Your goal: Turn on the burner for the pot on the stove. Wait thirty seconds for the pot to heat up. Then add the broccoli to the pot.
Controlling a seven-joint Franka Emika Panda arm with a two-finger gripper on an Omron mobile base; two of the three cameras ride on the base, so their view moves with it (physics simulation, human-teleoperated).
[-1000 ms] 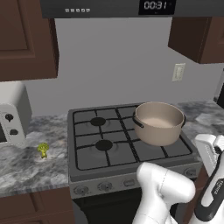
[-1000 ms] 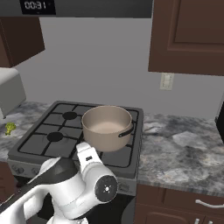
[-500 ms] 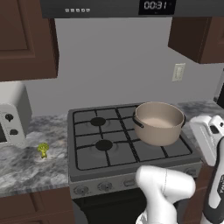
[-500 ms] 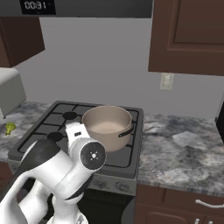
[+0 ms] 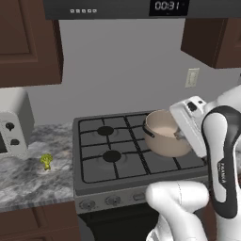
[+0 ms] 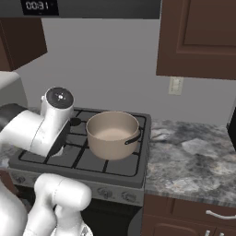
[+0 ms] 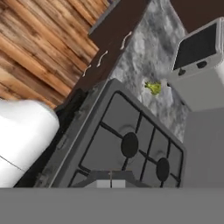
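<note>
Kitchen counter: pot (image 5: 165, 139) on stove (image 5: 117, 162), knobs (image 5: 113, 201) untouched. Gripper (image 7: 110, 183) closed, empty; press and twist the pot's knob squarely.

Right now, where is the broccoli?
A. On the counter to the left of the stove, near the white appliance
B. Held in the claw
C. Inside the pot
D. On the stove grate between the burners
A: the broccoli lies on the grey marbled counter left of the stove, close to the white appliance, while the pot sits apart on the stove's right side.
</note>
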